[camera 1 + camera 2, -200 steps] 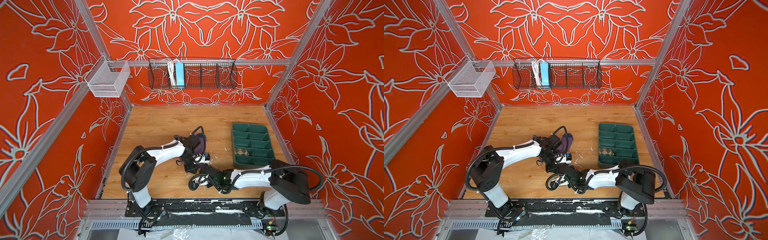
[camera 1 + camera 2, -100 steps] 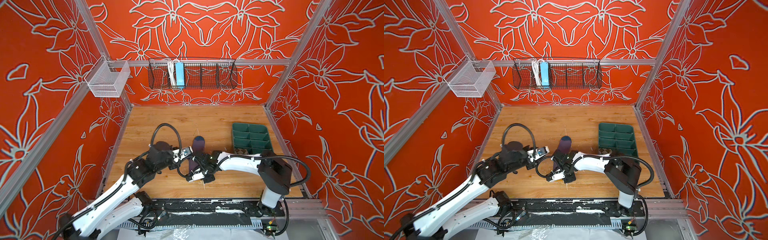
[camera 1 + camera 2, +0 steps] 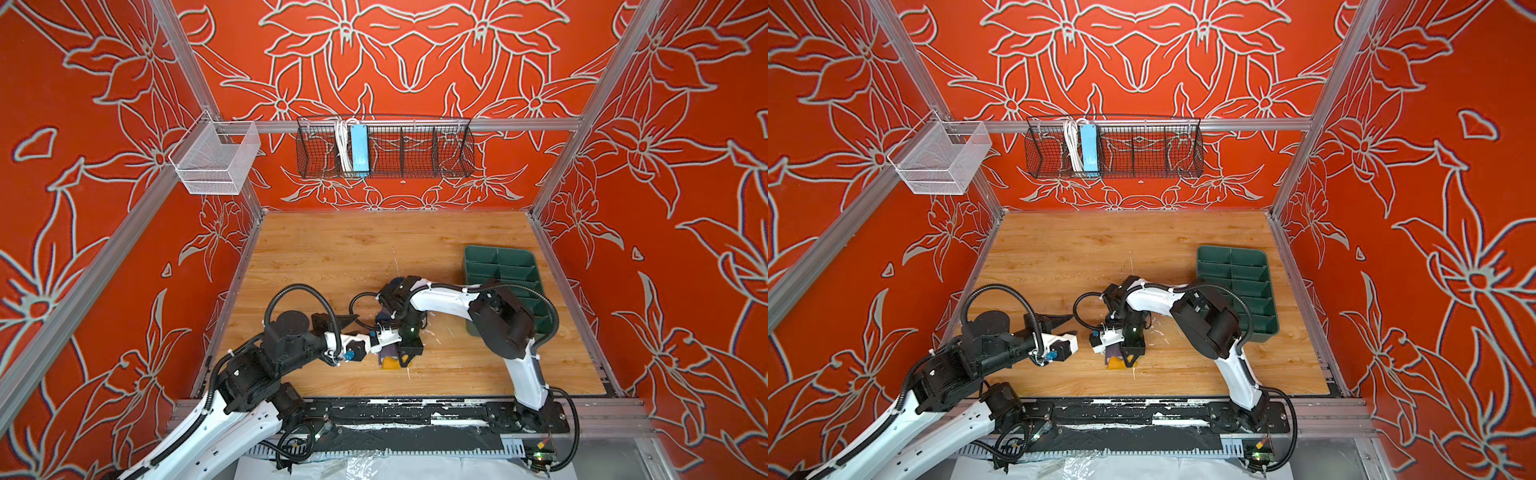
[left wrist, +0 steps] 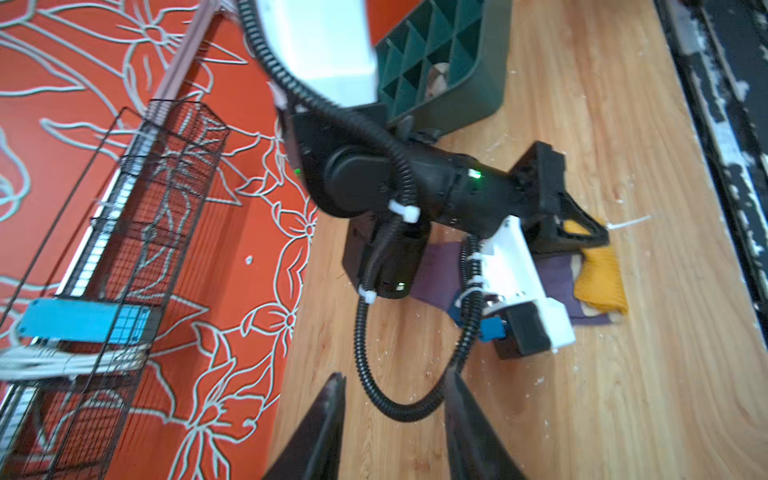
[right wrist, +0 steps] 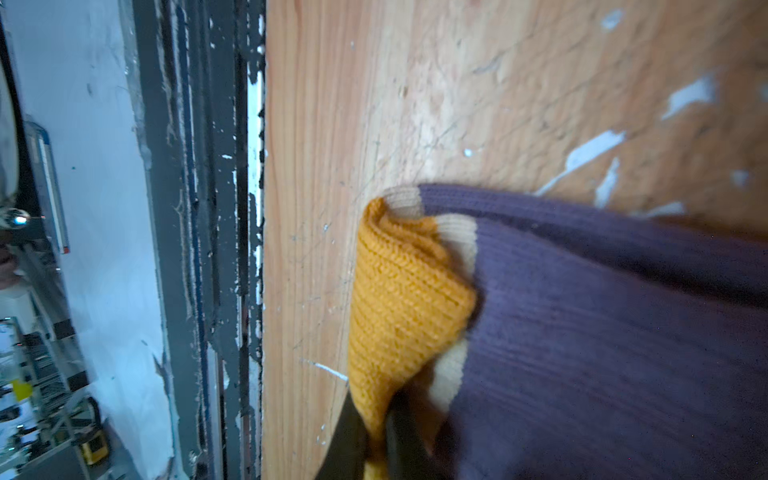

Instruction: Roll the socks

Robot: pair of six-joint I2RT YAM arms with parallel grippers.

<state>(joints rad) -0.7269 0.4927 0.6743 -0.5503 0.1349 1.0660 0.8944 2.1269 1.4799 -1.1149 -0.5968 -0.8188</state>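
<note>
Mustard-yellow cuff of ribbed purple sock, pinched in my right gripper; sock lies rearward from jaws; left gripper parted, empty, nearby.

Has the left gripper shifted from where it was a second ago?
Yes. In a top view the left gripper has pulled back leftward, away from the green tray and the purple sock, which the right gripper pinches.

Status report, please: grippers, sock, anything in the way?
Right gripper shut on yellow cuff of purple sock. Left gripper open, empty. Sock unrolled on table. Cable loop before left gripper.
</note>
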